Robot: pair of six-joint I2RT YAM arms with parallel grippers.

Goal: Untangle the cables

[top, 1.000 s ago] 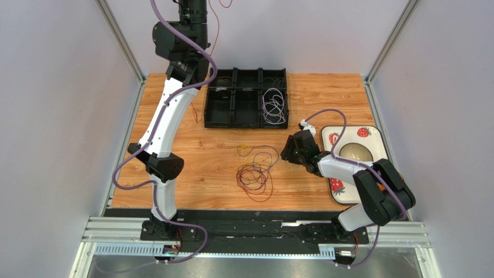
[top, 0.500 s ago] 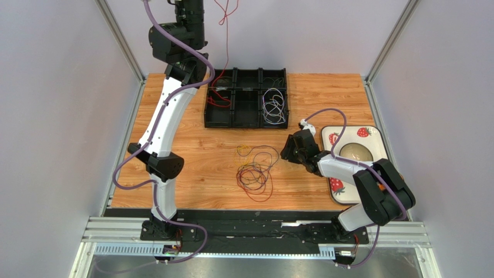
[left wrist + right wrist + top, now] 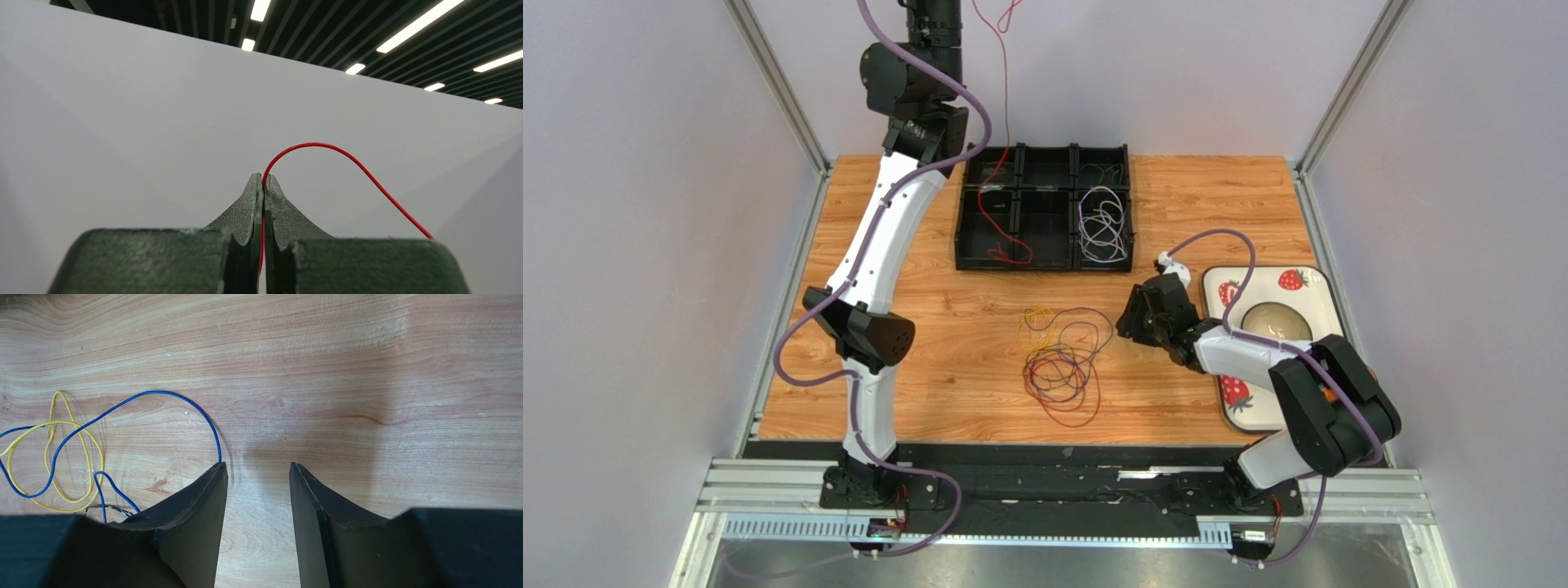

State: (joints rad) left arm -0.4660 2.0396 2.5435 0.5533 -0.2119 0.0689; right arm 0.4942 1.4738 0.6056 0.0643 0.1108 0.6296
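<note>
Pale grey walls point(image 3: 670, 245) close in a light-brown wooden tabletop point(image 3: 1210, 196); at its far middle sits a black plastic divided tray point(image 3: 1043, 151), its long side running left to right.

High over the far left of the scene the left gripper point(image 3: 263, 179) has its fingers pressed together on a thin red cable point(image 3: 1004, 98); in the left wrist view the cable arches up out of the fingertips and falls away to the right; from above it hangs as a nearly straight line, long axis up and down, into the tray's left column, where its lower part lies in loose loops.

A bundle of thin white cables point(image 3: 1102, 227) is coiled in the tray's right column.

On the bare wood near the middle, nearer than the tray, lies a loose tangle of dark and red wire loops point(image 3: 1063, 374), stretched roughly far to near; a small yellow cable point(image 3: 1036, 319) sits at its far left end, and a blue cable point(image 3: 166, 394) curves over it toward the right gripper point(image 3: 258, 465).

That gripper hangs low just right of the tangle, fingers spread with only wood between them.

A square white plate with strawberry prints point(image 3: 1308, 284) rests at the right edge.
</note>
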